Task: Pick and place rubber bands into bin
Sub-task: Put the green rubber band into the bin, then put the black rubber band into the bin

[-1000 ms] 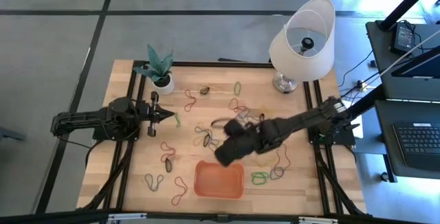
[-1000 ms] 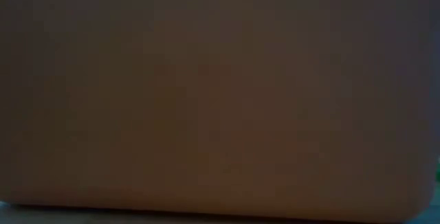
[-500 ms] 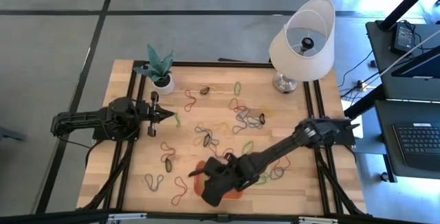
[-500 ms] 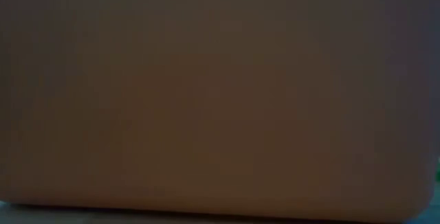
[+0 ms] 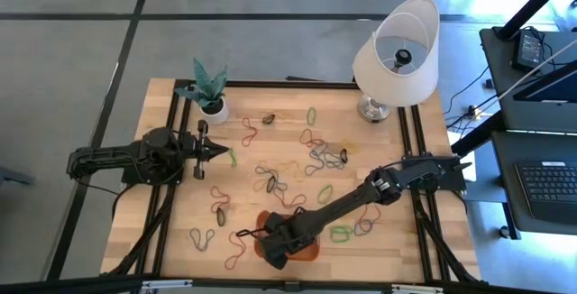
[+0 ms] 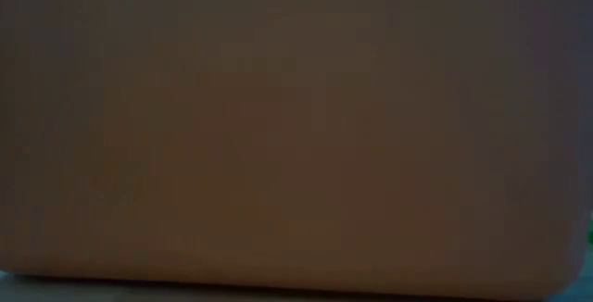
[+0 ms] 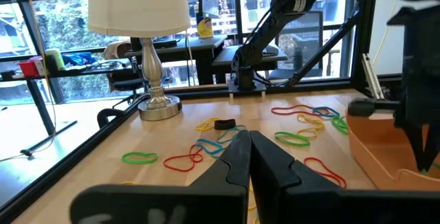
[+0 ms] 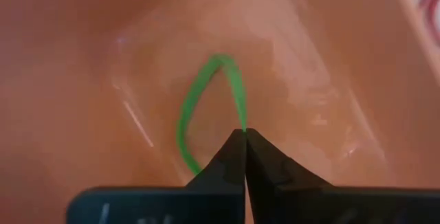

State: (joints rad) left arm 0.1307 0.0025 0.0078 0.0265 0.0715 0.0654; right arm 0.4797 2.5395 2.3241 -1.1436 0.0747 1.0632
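Wooden counter (image 5: 180,199) strewn with rubber bands (image 5: 311,159). Right tool (image 8: 245,136), tips pinching a green band (image 8: 199,107), hangs inside the orange bin (image 5: 309,249). Best released low, tips spreading fully. Left tool (image 7: 249,141) rests pressed together, empty, at the counter's left.

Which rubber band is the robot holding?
The green rubber band, pinched by the right gripper over the orange bin. The others lie loose on the table.
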